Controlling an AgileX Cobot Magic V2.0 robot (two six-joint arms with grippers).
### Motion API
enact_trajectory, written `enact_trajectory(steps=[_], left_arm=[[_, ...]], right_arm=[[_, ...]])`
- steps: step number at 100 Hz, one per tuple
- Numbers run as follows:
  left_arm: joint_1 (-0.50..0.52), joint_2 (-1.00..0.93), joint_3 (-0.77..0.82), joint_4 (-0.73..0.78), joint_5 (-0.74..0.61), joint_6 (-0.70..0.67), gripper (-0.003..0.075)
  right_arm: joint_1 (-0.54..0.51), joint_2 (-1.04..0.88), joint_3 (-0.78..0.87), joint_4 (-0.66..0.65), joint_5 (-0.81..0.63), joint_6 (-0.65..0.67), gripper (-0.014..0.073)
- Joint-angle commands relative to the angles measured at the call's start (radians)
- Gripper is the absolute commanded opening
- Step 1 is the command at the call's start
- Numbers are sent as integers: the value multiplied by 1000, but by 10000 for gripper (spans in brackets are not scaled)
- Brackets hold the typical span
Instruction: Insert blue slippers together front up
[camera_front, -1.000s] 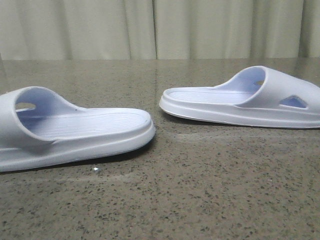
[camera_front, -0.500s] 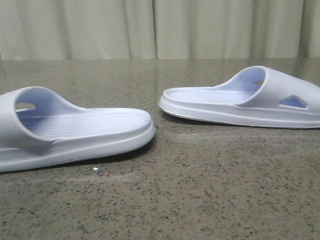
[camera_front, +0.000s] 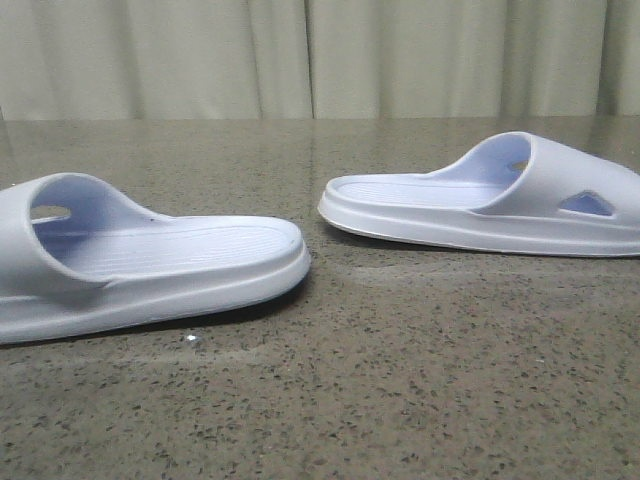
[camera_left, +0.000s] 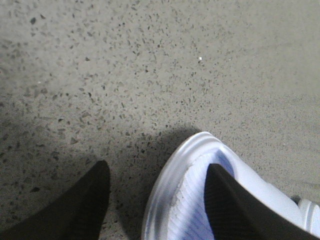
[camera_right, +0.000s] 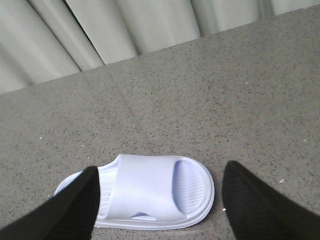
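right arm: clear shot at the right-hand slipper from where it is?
Probably yes. In the right wrist view the slipper lies flat on the table below the open right gripper, its fingers wide on either side. Nothing lies between them, and the other slipper sits apart.

Front camera low, near tabletop, facing curtain; wrist cameras look down, each sharing one slipper.

Soft, even light is falling from above me; the front view is looking sharp, with faint sheen on the table and thin shadows under both slippers. My left fingers are blurring dark at the bottom edge, casting a shadow at lower left.
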Motion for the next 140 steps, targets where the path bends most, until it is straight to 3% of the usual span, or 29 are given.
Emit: enact_trajectory(steps=[1, 40, 92, 104, 133, 140], left_arm=[[-6, 29, -26, -37, -52, 2, 358], [-60, 148, -26, -285, -86, 251, 358], [-69, 215, -28, -333, 29, 383, 354], [-69, 215, -28, -333, 46, 459, 288], [-69, 215, -28, -332, 59, 579, 24], [-69, 215, -28, -334, 53, 596, 19]], right_arm=[[0, 11, -33, 7, -77, -6, 447], [0, 11, -33, 7, -77, -6, 447], [0, 11, -33, 7, -84, -6, 447], [0, 11, -33, 7, -84, -6, 447], [0, 11, -33, 7, -84, -6, 446], [0, 11, -33, 7, -84, -6, 447]])
